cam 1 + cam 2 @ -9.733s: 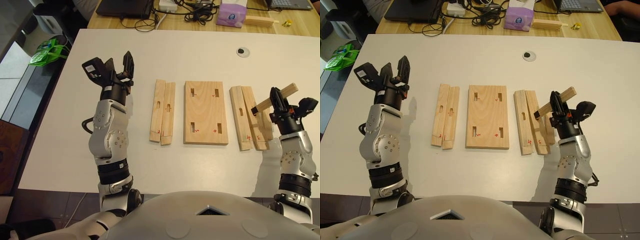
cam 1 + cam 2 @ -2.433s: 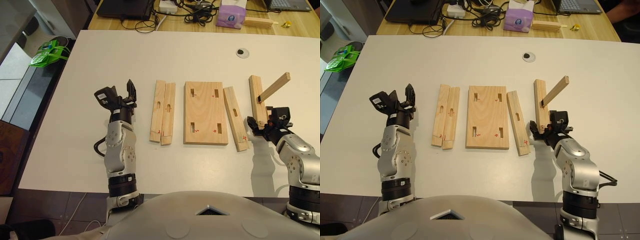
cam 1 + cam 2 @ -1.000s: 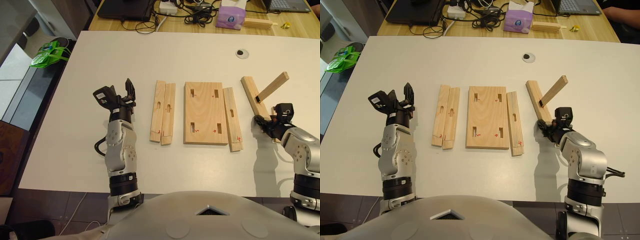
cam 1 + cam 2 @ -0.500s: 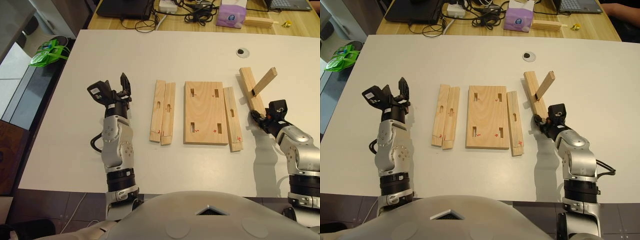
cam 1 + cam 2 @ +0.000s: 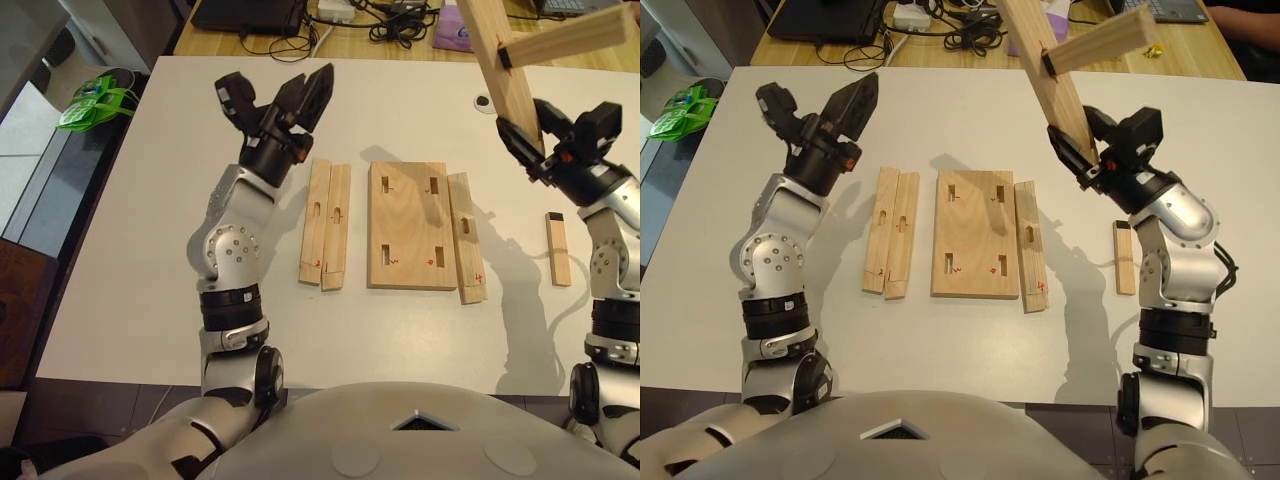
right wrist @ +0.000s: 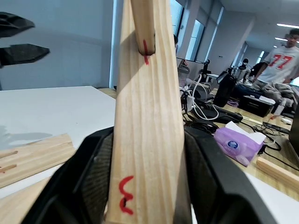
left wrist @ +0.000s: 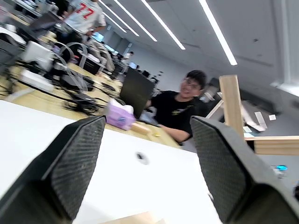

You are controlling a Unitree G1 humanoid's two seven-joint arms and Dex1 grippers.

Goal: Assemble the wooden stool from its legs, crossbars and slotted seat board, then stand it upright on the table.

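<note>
The slotted seat board [image 5: 410, 225] lies flat mid-table. Two legs [image 5: 325, 225] lie side by side to its left, and one leg [image 5: 465, 235] rests against its right edge. A short crossbar [image 5: 558, 248] lies on the table farther right. My right gripper [image 5: 528, 140] is raised above the right side, shut on the lower end of a leg [image 6: 149, 140] that points up and away. A crossbar [image 5: 570, 35] sticks out of that leg's slot. My left gripper [image 5: 305, 90] hangs open and empty above the table, beyond the two left legs.
A small white disc with a black centre [image 5: 485, 103] sits on the far part of the white table [image 5: 150, 280]. Behind the table stands a wooden desk with cables and a purple tissue pack [image 5: 1035, 40]. A green object [image 5: 95, 105] lies off the left edge.
My right gripper has lifted the leg with its crossbar high off the table, and a short crossbar now lies where it was. My left arm has risen and swung toward the far side.
</note>
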